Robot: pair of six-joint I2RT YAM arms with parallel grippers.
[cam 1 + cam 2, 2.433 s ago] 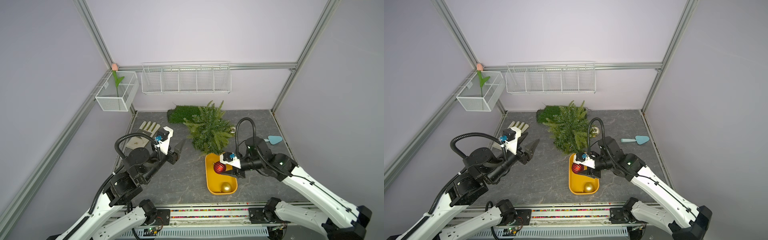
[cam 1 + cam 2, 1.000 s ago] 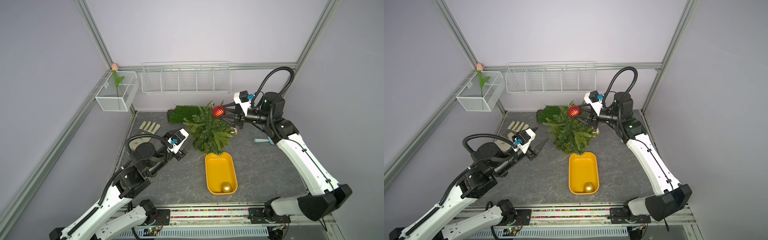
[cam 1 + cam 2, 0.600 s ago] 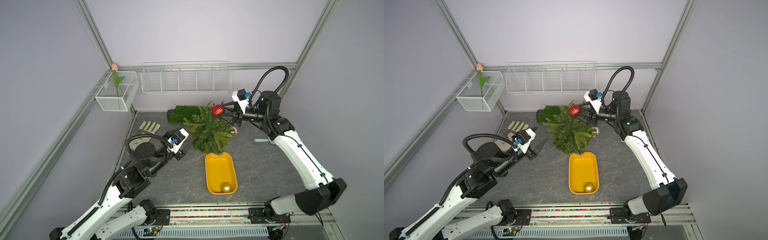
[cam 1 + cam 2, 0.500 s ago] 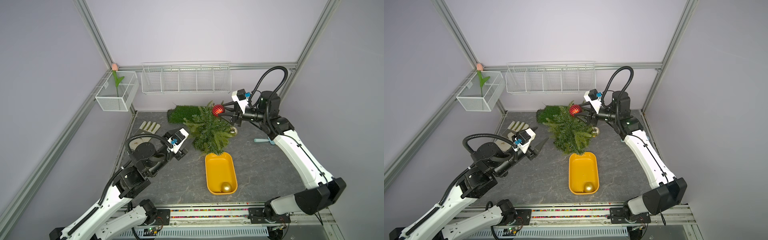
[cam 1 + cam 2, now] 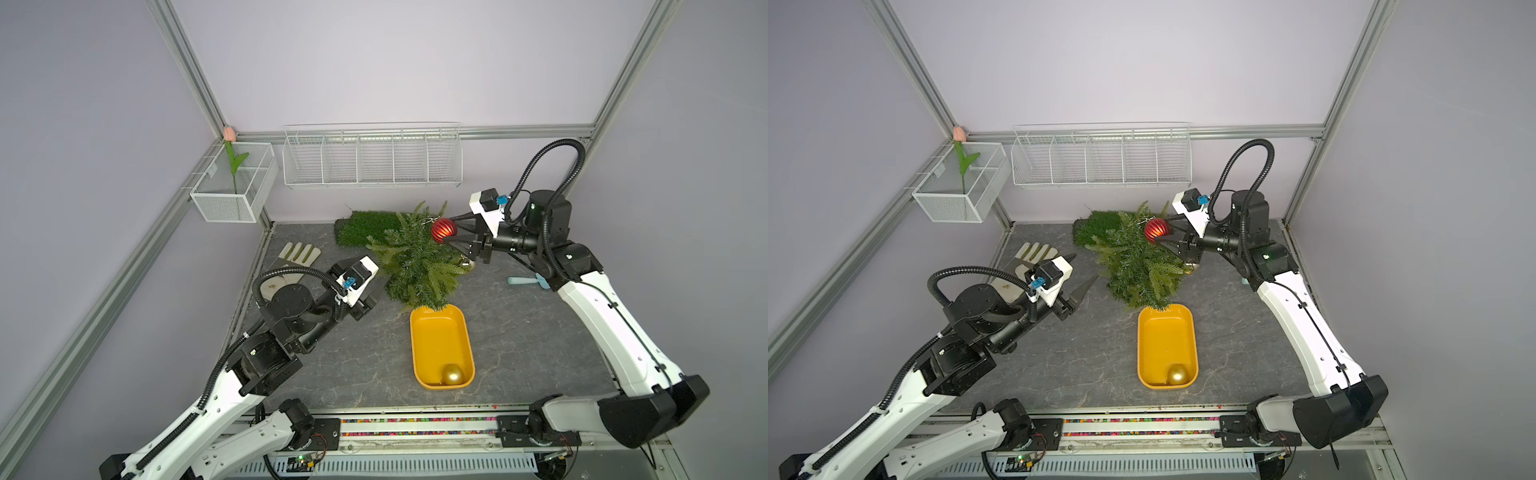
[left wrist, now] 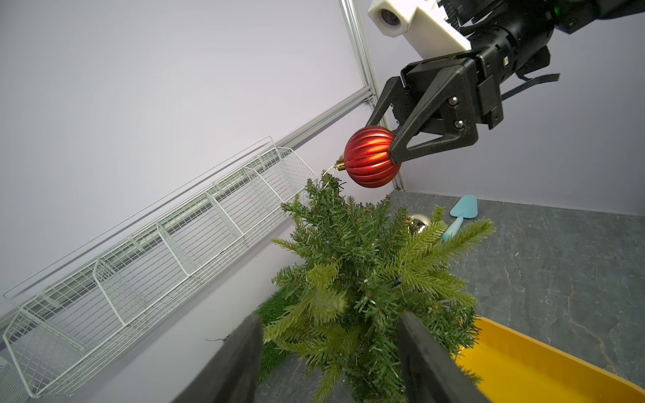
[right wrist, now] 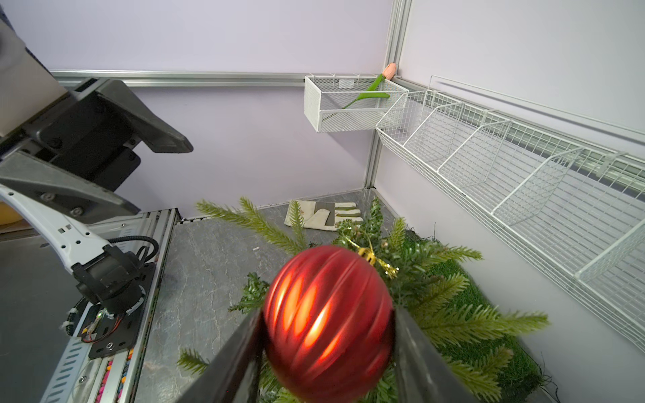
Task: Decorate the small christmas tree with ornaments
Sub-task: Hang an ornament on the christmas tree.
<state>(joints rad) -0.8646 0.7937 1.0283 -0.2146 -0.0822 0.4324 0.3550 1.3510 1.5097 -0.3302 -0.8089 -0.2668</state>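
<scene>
The right gripper (image 5: 449, 229), clamped on the red ornament (image 5: 442, 231), had carried it from above the yellow tray (image 5: 412, 345) to the tip of the tree (image 5: 419, 266) on the bench (image 5: 353, 353), so hanging looked imminent; the left gripper (image 5: 1084, 268) stood with jaws apart, empty.

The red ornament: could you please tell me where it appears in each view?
Top view: the red ornament sits just right of centre, at the top of the small christmas tree, in the right gripper.
Top view: ornament at picture centre, beside the treetop.
Left wrist: ornament in the upper middle.
Right wrist: ornament large at bottom centre.
Shared landmark: the white wire rack on the back wall.
</scene>
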